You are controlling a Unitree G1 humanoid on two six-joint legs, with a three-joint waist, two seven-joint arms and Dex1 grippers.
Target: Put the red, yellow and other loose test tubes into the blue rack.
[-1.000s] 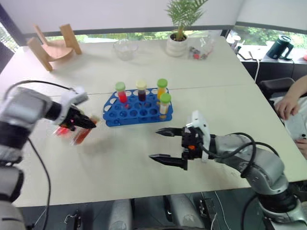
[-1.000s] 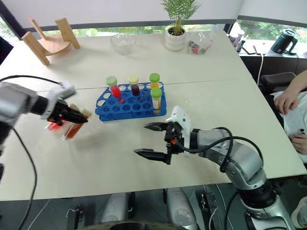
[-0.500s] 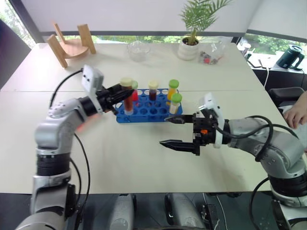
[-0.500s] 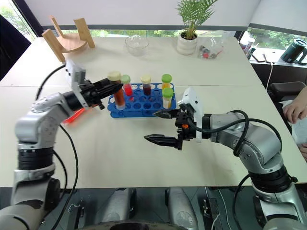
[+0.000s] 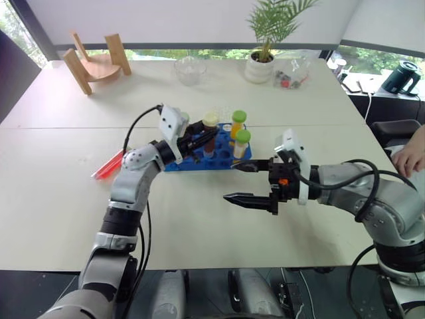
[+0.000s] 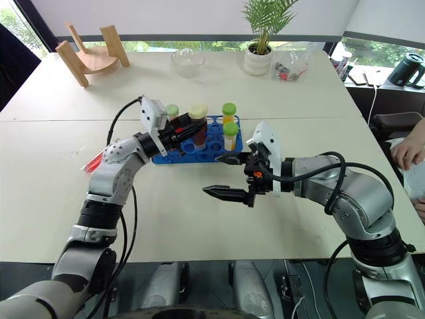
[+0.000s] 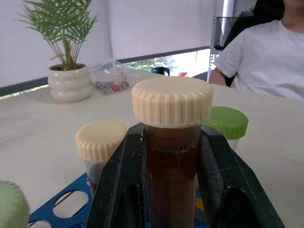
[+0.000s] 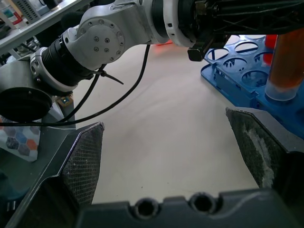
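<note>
Left hand [image 6: 184, 127] carried cream-capped tube [image 7: 172, 142] over blue rack [image 6: 212, 151].

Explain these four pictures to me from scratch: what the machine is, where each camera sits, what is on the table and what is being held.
This is a humanoid robot with two arms, each ending in a two-fingered black claw. The two wide pictures come from cameras in its head, looking down over the arms at a pale table. The other two come from cameras on its wrists, looking along each claw's fingers.

On the table stands the blue rack with capped tubes already in it, among them two green-capped tubes. A red tube lies loose to the robot's left. Farther back are a potted plant, a glass bowl and a wooden stand.

The left claw is shut on a cream-capped tube of brownish liquid, held over the rack. The right claw is open and holds nothing. A person in a white shirt sits at the table's edge.
</note>
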